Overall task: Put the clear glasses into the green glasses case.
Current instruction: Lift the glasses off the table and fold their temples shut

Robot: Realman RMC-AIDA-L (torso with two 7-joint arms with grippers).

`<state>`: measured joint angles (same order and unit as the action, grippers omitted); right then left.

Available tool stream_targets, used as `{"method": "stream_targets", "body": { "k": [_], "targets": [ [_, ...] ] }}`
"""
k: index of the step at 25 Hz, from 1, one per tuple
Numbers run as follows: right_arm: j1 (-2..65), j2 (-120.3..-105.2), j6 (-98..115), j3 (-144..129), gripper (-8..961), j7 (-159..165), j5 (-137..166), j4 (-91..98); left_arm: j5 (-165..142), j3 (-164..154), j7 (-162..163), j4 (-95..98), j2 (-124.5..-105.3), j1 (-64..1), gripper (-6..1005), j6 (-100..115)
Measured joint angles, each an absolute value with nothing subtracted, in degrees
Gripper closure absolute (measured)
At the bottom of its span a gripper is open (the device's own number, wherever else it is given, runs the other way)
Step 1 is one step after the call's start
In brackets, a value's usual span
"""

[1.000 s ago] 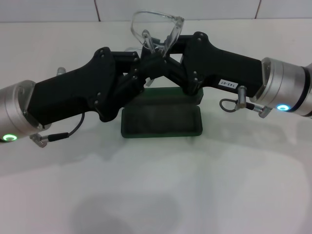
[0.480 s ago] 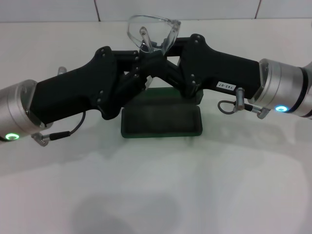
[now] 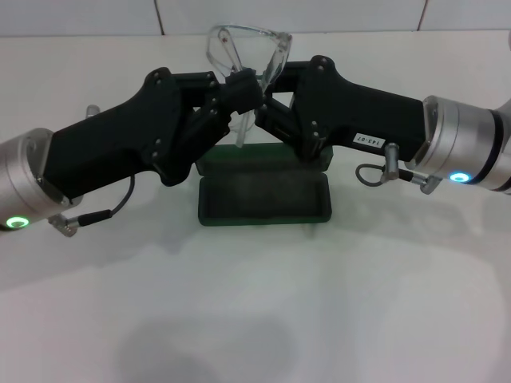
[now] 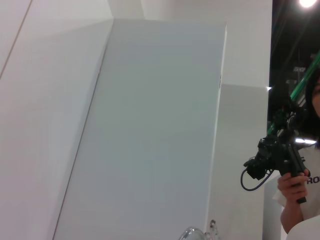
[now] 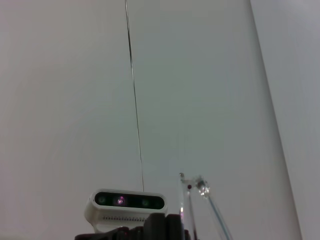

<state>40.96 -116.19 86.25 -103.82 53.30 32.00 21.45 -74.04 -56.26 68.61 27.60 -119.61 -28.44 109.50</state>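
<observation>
a: starting on the left, where's your left gripper?

b: my left gripper (image 3: 239,89) is raised over the white table (image 3: 255,303), its black body angled up toward the middle. its tips sit right at the clear glasses (image 3: 243,49), by a thin temple arm that hangs down, but i can't tell whether those fingers are parted or pinched; the gripper bodies crowd that spot.

a: and the glasses themselves?

b: up in the air between my two grippers, lens highest, above the far edge of the green glasses case (image 3: 264,194). the case lies open on the table below, its dark lining facing up. my arms cover only a little of its far half.

a: the right side?

b: my right gripper (image 3: 267,96) comes in from the right, meeting the left one at the glasses. the frame appears to rest at its tips, though i can't tell how wide its fingers stand.

a: anything else around?

b: in my left wrist view, white panels and a person (image 4: 300,200) holding a black device (image 4: 272,155). in my right wrist view, a white camera unit (image 5: 127,206) and a bit of clear frame.
</observation>
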Motion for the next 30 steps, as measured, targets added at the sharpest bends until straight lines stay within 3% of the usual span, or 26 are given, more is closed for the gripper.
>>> {"method": "stream_targets", "body": {
  "k": [30],
  "targets": [
    [41.86,-116.18,86.04,-104.57,839,53.26,32.08,21.44,-74.0,-56.25,68.55,27.16,-119.53,-29.22,955,108.89]
  ]
}}
